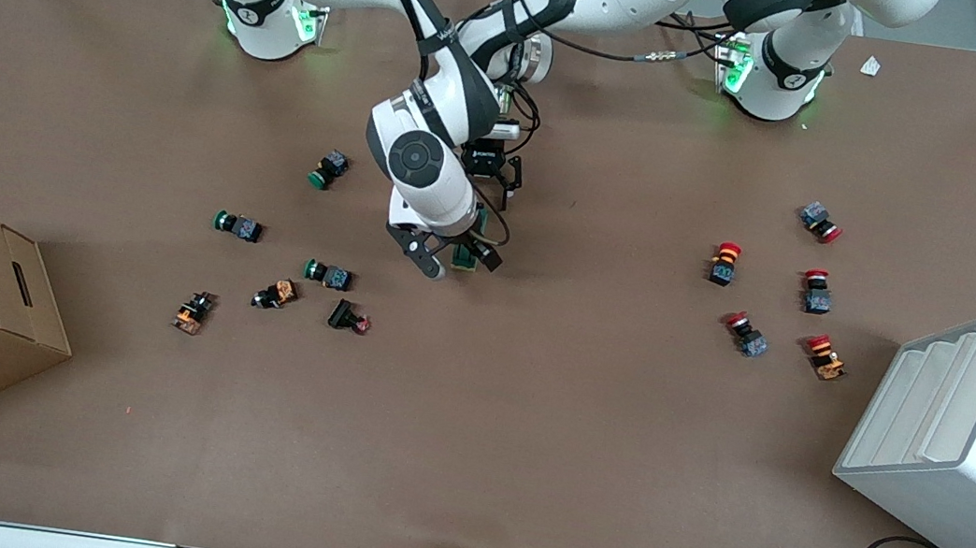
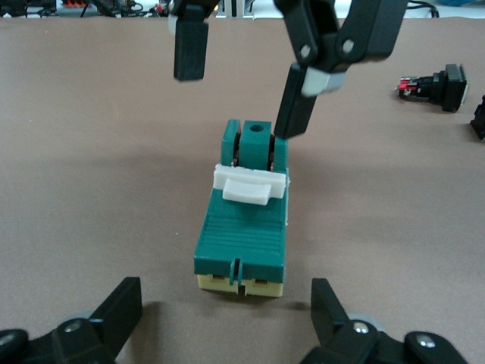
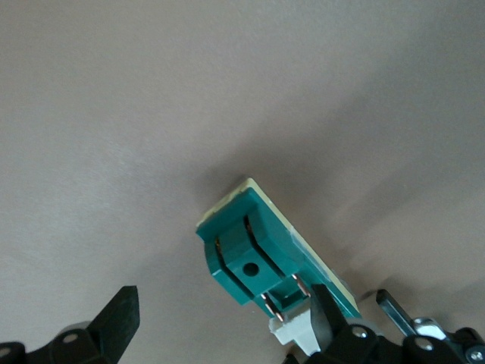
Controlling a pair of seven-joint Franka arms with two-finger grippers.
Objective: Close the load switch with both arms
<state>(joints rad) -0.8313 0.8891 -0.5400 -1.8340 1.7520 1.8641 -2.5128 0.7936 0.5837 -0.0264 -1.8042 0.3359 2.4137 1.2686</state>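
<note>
Load switch (image 2: 242, 220) lay mid-table, long axis running between my two grippers. My right gripper (image 1: 452, 262) straddled its far end, fingers apart, neither touching. My left gripper (image 2: 227, 322) hovered spread, unclamped, at the cream-based end.

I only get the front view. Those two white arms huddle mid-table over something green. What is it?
Observer: A small dark-green rectangular plastic load switch, lying flat on the brown table.
Visitor: Is either arm gripping it?
Observer: No. The right gripper is over one end of it, jaws open.
Visitor: And the other arm?
Observer: The left gripper is by the switch's other end, jaws open too, not touching it.
</note>
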